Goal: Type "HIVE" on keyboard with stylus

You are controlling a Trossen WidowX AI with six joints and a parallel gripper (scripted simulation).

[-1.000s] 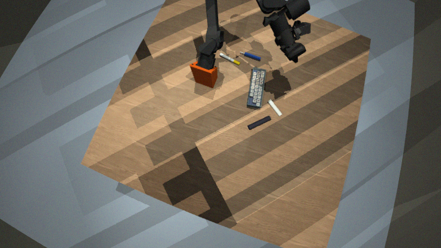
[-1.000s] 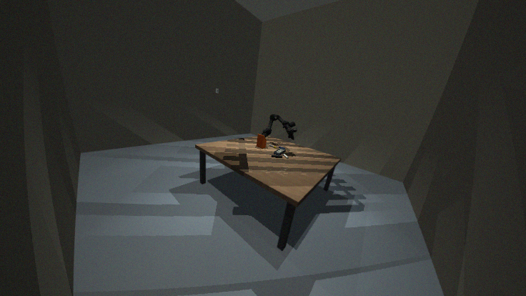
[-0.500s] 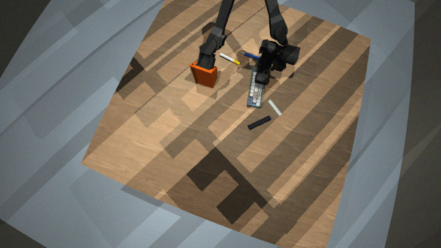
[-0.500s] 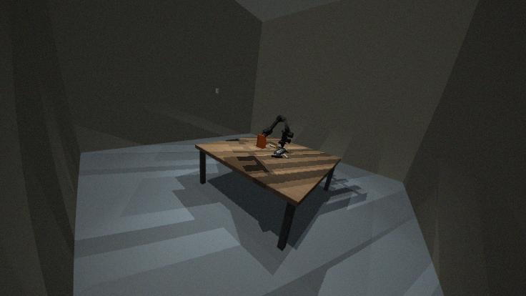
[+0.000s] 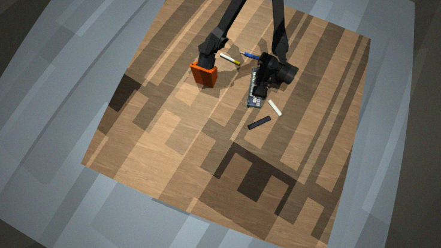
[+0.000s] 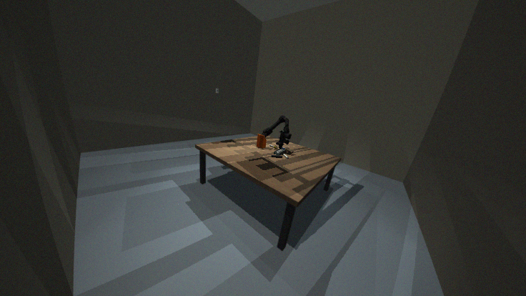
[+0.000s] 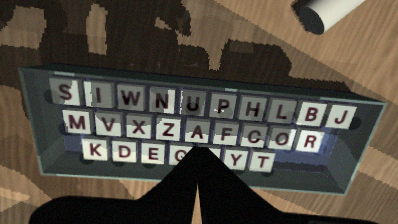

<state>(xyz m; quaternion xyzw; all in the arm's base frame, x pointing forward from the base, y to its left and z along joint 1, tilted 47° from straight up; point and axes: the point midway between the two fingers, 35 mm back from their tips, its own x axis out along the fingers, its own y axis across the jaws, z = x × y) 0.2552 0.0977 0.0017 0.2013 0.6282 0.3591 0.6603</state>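
Note:
The keyboard (image 5: pixel 254 106) (image 7: pixel 30 120) lies on the wooden table, its letters readable in the wrist view. There the H key (image 7: pixel 253 106) and I key (image 7: pixel 98 95) are in the top row, the V key (image 7: pixel 107 124) in the middle row and the E key (image 7: pixel 152 152) in the bottom row. My gripper (image 7: pixel 199 153) is shut and empty, above the keyboard, hiding a key between G and Y. A blue pen-like stylus (image 5: pixel 251 56) with a thin grey tip lies beyond the keyboard's far end; the arm hides its other end. It is outside the wrist view.
A white-and-yellow marker (image 5: pixel 229 58) lies near the stylus. A white stick (image 5: pixel 274 107) (image 7: pixel 340 12) lies beside the keyboard's near end, and a black stick (image 5: pixel 259 122) lies below it. The arm's orange base block (image 5: pixel 203 75) (image 6: pixel 261 141) stands to the left.

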